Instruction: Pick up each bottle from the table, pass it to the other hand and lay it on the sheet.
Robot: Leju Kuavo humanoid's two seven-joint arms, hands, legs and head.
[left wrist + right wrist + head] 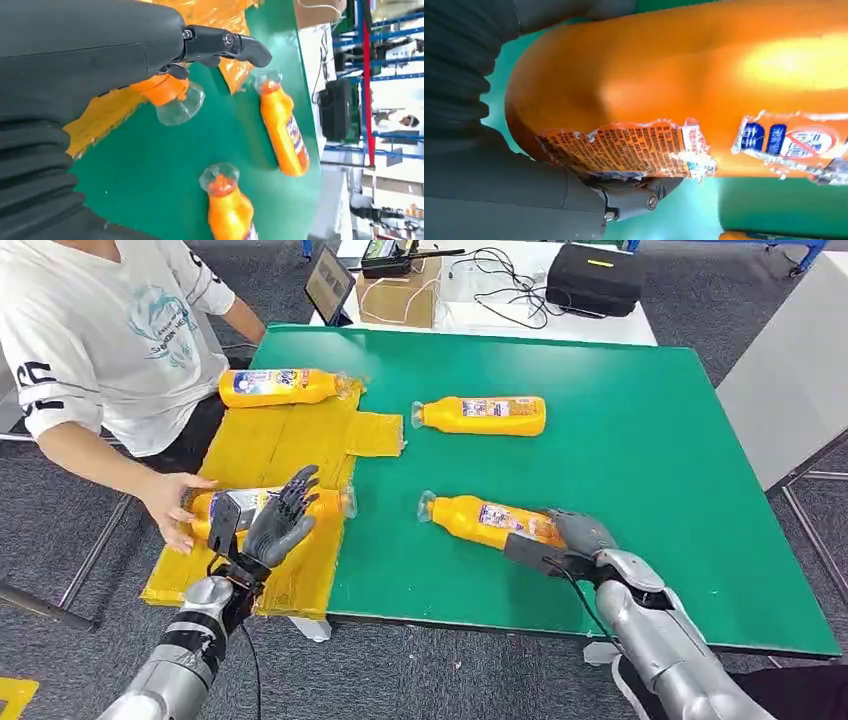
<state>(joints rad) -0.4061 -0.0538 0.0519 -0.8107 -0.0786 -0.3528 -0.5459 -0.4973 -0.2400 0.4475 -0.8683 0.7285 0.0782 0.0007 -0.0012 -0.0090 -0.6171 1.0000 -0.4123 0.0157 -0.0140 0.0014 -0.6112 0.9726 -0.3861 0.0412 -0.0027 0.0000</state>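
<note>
Near bottle (487, 520) lies on the green desk (640, 470) right of the sheet (290, 440), w/ right hand (575, 537) wrapped round its base. Left hand (280, 520) spread wide, holding nothing, above a bottle on sheet (335, 502) that a person's hand (175, 505) touches. 2 more: far bottle on sheet (280, 387), desk bottle (483, 415) just right of the sheet.

bottle labels (624, 150) printed, too blurred to read

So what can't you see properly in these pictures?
- Near bottle's base: head view, right hand covers it.
- Bottle on sheet: head view, left hand hides its middle, a person's hand its base end.
- Label print: right wrist view, too small and torn.
- Far shelves: left wrist view, blurred.
</note>
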